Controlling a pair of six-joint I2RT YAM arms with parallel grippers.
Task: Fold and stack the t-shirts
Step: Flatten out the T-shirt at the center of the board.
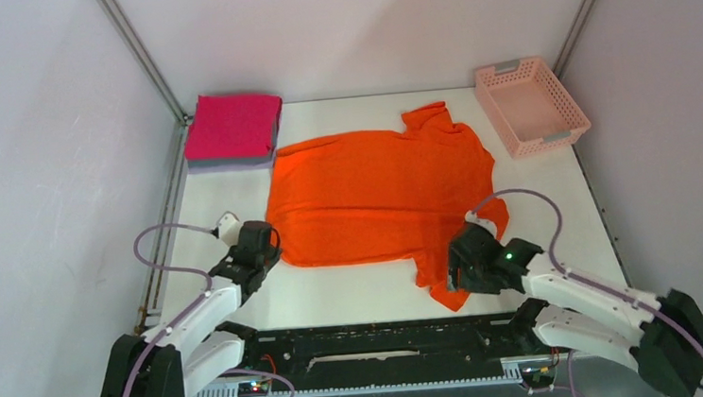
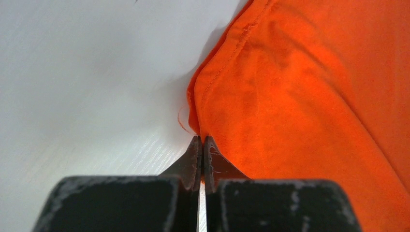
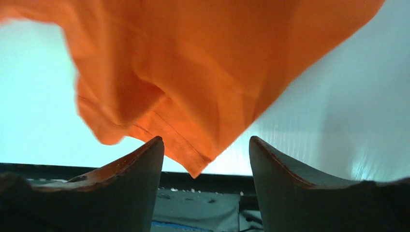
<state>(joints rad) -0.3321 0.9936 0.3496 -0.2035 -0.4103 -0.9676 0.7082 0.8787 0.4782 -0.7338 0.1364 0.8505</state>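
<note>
Orange tee (image 1: pixel 376 197): spread flat on middle of surface (image 1: pixel 336 293), hem toward left, one sleeve toward near edge. Left hand (image 2: pixel 201 145): fingers pressed together, clamped on near-left hem corner of orange tee. Right hand (image 3: pixel 205 145): fingers apart, straddling near sleeve hem; no contact visible. Magenta tee (image 1: pixel 233 125): folded, stacked on grey tee (image 1: pixel 231 163), far-left corner. Basket (image 1: pixel 490 104): far-right corner, near far sleeve, not touching.

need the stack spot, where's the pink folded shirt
Top view: the pink shirt lies at the far left corner of the table, atop a grey shirt, left of the orange tee.
</note>
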